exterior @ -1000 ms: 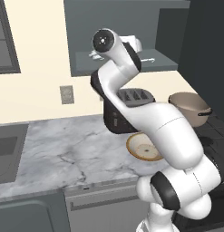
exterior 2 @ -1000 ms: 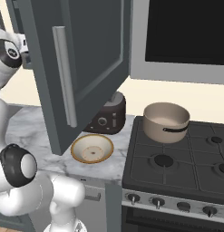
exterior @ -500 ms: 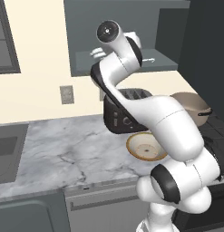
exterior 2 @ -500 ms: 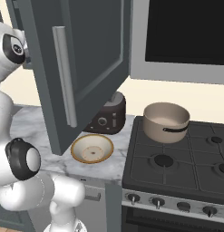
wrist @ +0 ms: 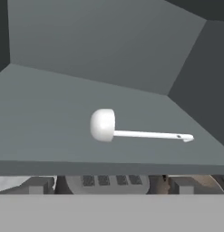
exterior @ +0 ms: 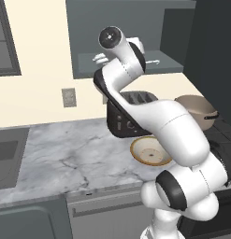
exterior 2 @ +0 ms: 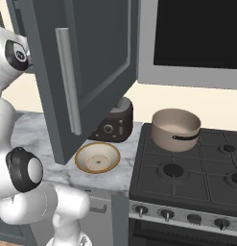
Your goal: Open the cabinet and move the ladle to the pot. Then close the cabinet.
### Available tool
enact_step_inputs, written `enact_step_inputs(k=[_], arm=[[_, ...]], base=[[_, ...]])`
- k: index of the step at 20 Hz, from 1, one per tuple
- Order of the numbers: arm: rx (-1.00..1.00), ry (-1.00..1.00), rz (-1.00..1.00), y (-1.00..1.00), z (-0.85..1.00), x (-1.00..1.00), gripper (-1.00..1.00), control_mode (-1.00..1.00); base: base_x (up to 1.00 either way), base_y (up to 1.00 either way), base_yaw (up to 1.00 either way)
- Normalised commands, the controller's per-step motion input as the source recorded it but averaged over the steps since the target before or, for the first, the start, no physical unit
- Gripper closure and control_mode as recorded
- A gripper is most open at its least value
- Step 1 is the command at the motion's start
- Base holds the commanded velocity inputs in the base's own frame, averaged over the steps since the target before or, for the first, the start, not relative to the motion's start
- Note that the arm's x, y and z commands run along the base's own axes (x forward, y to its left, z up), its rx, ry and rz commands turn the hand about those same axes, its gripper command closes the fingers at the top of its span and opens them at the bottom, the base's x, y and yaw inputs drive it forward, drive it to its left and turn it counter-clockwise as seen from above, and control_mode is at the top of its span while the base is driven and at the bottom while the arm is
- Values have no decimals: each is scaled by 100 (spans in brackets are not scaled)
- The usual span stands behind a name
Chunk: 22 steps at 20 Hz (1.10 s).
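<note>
Arm now nearer cabinet (exterior 2: 86,62) shelf, wide-open gripper (exterior: 102,58) before ladle (wrist: 131,129).

Both base cameras are looking forward and down from behind, sharing the bowl (exterior: 150,151) and pot (exterior 2: 176,129); the hand camera is facing closely into the cabinet (wrist: 86,59).

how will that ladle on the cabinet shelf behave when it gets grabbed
The ladle looks like one stiff piece, so it probably won't flex. Its handle is thin and smooth, so it may slip or swivel in a pinch. The round bowl rests on the flat shelf, so a nudge could roll or spin it.
</note>
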Motion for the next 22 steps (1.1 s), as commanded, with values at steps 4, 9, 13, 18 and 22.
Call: enact_step_inputs(k=[4,9,13,18,22], arm=[[0,4,0,0,0,10,-100,-100],[0,3,0,0,-1,16,-100,-100],[0,2,0,0,-3,15,-100,-100],[0,1,0,0,-6,18,-100,-100],[0,0,0,0,-10,19,-100,-100]], base=[[0,0,0],[0,0,0],[0,0,0],[0,0,0],[0,0,0]])
